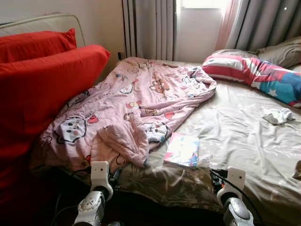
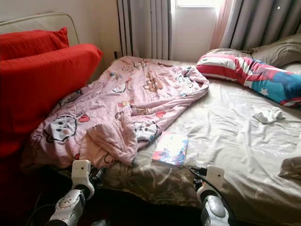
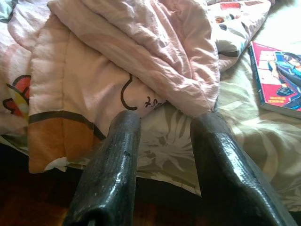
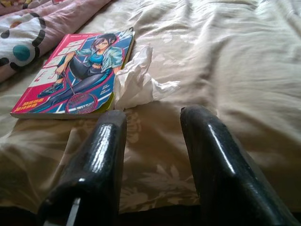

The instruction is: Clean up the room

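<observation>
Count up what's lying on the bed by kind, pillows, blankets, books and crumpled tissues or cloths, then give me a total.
Pillows: at least 3, a striped one and at least two grey ones behind it.
Blankets: 1, the pink cartoon blanket.
Books: 1, the comic book.
Crumpled white bits: 2, a tissue beside the book and a cloth further right.
Total: at least 7.

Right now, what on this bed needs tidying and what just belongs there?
To tidy:
pink blanket, crumpled
comic book
white tissue beside the book
white cloth on the sheet

Stays put:
red cushions
striped pillow
grey pillows
curtains
</observation>
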